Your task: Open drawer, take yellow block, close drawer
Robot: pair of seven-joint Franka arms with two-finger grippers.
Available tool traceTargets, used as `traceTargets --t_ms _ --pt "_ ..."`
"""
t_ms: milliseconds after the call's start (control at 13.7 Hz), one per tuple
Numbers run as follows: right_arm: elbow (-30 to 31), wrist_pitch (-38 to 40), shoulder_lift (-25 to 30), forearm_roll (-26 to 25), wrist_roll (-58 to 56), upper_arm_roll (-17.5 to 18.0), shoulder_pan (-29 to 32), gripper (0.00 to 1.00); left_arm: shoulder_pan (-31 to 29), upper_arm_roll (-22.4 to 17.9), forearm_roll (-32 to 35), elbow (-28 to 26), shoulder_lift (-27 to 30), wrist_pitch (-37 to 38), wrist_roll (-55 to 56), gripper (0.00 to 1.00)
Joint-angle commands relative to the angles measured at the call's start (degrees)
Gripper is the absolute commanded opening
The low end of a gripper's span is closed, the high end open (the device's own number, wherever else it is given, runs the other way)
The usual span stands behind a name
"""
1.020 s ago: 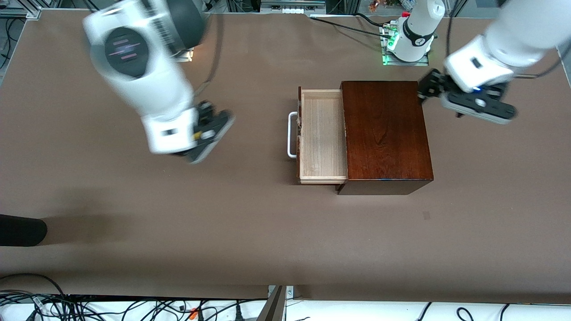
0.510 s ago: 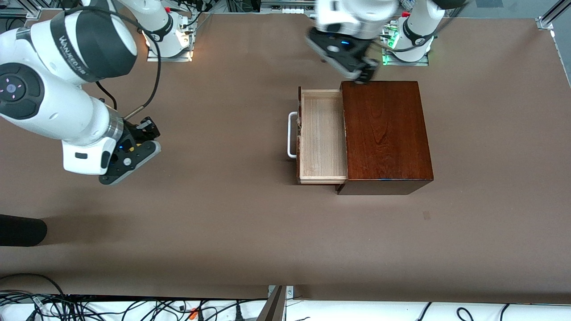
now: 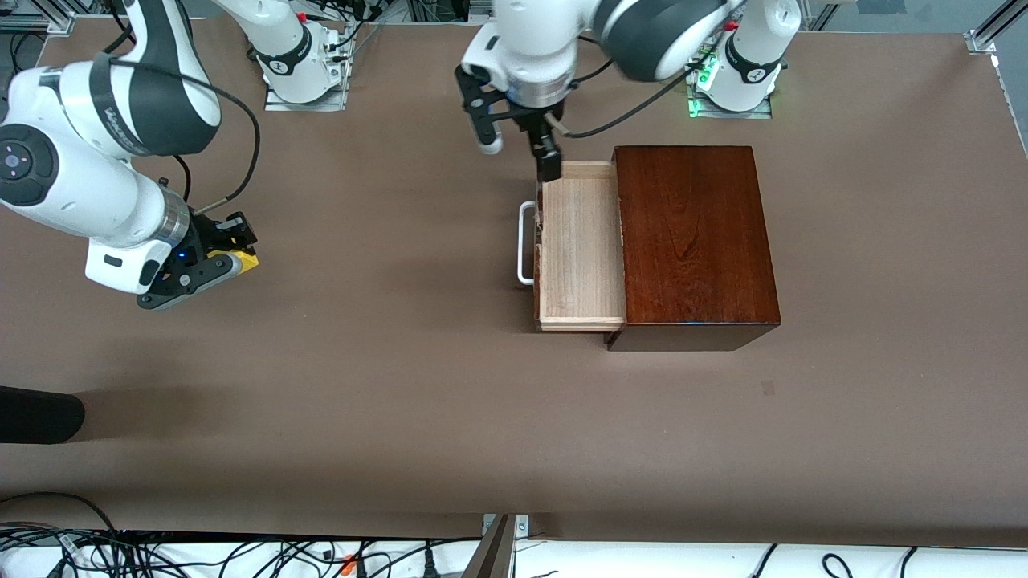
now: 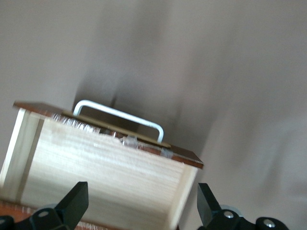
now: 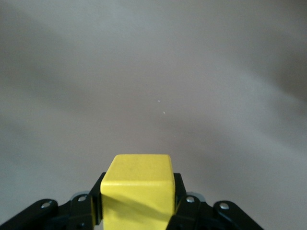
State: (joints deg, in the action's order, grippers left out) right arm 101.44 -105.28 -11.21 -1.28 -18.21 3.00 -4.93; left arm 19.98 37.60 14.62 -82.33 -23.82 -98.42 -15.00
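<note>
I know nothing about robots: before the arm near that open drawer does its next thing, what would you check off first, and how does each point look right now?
1. Yellow block out of the drawer: ok, the right pincer is shut on it, over bare table toward the right arm's end.
2. Drawer is empty: ok, only pale wood shows inside.
3. Drawer closed: not ok, it stands pulled out of the wooden box.
4. Left pincer ready to push: ok, it is open, above the drawer's corner farthest from the front camera.
5. White handle free to reach: ok, nothing touches it.
6. Right arm clear of the drawer's path: ok.
</note>
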Motion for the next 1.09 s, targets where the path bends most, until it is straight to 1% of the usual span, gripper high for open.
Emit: traceTargets --t_ms 0,146,291,437,583,655,801,947,1020 --pt "10.24 -8.69 2.51 1.27 0.81 -2.02 0.27 0.06 1.82 -0.16 4.1 2.87 -5.6 -2.9 -2.32 1.0" --pt "14.38 -14.32 1.63 1.8 1.07 -3.87 0.36 0.06 1.91 -0.25 6.29 2.87 -8.42 -5.89 -3.01 1.0" --pt "17.72 -18.11 0.32 3.55 1.16 -5.63 0.36 0.06 2.6 -0.33 8.32 2.87 -10.79 -7.3 -6.95 1.0" --pt "19.75 -22.41 -1.26 4.53 2.99 -5.81 0.53 0.06 2.7 -0.51 10.68 2.87 -12.55 -8.36 -10.13 1.0" --pt "19.85 -24.09 -3.46 4.7 4.76 -5.81 0.53 0.06 2.78 -0.51 14.28 2.87 -13.96 -8.89 -10.75 1.0" --pt "19.85 -25.23 -4.51 4.7 5.38 -5.81 0.53 0.07 2.87 -0.6 14.91 2.79 -14.66 -9.24 -10.67 1.0" --pt "20.02 -28.39 -7.85 4.79 6.52 -5.81 1.06 0.15 2.87 -0.69 16.22 2.7 -16.07 -9.33 -10.23 1.0" --pt "19.94 -33.21 -11.71 4.79 7.57 -5.81 1.06 0.15 2.87 -0.69 18.42 2.35 -16.87 -9.33 -9.7 1.0" --pt "19.94 -35.41 -13.21 4.79 8.36 -5.73 1.06 0.15 2.79 -0.77 18.43 2.09 -16.96 -9.33 -8.74 1.0"
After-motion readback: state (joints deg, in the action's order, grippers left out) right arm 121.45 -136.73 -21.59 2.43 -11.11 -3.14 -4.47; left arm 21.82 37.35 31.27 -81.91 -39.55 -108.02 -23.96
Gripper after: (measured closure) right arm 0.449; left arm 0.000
